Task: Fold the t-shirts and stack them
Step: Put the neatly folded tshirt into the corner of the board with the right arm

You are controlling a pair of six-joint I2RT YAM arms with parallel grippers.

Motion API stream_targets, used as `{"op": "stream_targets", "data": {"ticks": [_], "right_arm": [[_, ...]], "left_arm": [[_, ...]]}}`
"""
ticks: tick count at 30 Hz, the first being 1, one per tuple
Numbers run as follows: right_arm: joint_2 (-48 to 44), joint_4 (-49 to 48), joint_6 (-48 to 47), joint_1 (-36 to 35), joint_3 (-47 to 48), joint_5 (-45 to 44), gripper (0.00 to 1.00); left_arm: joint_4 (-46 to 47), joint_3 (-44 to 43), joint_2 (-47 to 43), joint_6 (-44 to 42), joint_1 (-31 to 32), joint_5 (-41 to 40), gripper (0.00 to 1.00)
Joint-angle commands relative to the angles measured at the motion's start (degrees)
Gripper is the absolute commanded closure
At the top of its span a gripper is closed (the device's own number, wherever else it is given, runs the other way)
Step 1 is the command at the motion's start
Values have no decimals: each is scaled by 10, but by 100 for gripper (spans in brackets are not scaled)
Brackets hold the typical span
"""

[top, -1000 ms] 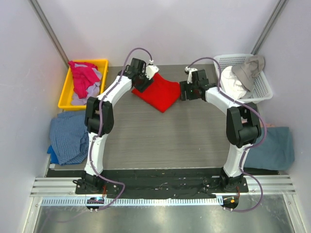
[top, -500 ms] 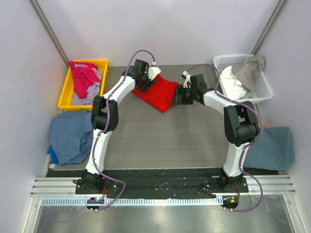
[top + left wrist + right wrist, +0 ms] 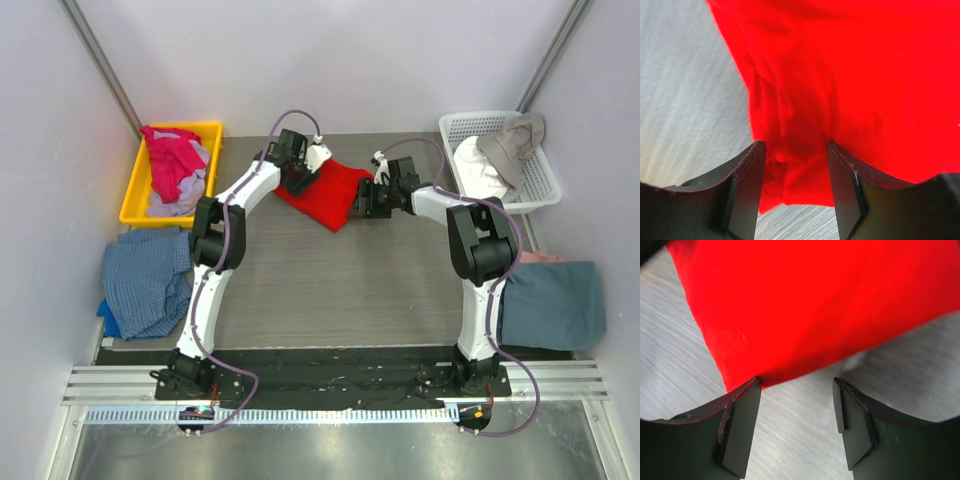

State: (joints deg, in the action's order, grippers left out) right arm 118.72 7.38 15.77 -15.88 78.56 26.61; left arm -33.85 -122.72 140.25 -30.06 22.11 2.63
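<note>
The red t-shirt (image 3: pixel 325 195) lay folded flat on the grey, wood-grained surface (image 3: pixel 330 290), just left of the white basket (image 3: pixel 541 187) and apart from it. From above it formed a skewed diamond. Its widest span ran toward and away from the basket, and one corner pointed at the arm bases. The cloth was soft, matte and mostly smooth, but crumpled into ridges along the edge farthest from the basket.

At that crumpled edge the left gripper (image 3: pixel 796 185) had its flat black fingers (image 3: pixel 747 190) parted about halfway, with bunched cloth filling the gap. Whether they squeezed it could not be told. At the corner nearest the arm bases the right gripper (image 3: pixel 797 422) stood open at a middling width, with bare surface between its fingers and the shirt's tip touching one.

Well beyond the shirt from the basket, a yellow bin (image 3: pixel 133 207) held a magenta shirt (image 3: pixel 170 160) and a lavender shirt (image 3: pixel 172 203) in a heap.
</note>
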Motion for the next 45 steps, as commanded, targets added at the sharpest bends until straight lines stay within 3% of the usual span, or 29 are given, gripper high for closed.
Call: {"op": "stream_targets", "data": {"ticks": [1, 6, 21, 30, 33, 34, 37, 40, 45], "right_arm": [[19, -35, 8, 1, 33, 7, 33], [42, -51, 22, 1, 48, 18, 33], [61, -93, 58, 2, 53, 50, 33], [65, -115, 74, 1, 34, 76, 39], [59, -113, 71, 1, 26, 79, 48], [57, -111, 65, 1, 22, 81, 60], [50, -91, 52, 1, 21, 81, 83], [34, -62, 26, 1, 15, 73, 98], [-25, 37, -51, 2, 17, 40, 99]], "left_arm": [[6, 42, -21, -2, 7, -1, 44], [24, 104, -51, -5, 12, -3, 44], [23, 183, -97, -4, 42, -13, 46], [24, 231, -136, -3, 66, -21, 47], [23, 243, -143, -3, 69, -21, 47], [22, 245, -146, -3, 70, -21, 47], [21, 249, -149, -3, 72, -37, 47], [19, 251, -154, -3, 72, -42, 48], [7, 246, -169, 4, 74, -51, 48]]}}
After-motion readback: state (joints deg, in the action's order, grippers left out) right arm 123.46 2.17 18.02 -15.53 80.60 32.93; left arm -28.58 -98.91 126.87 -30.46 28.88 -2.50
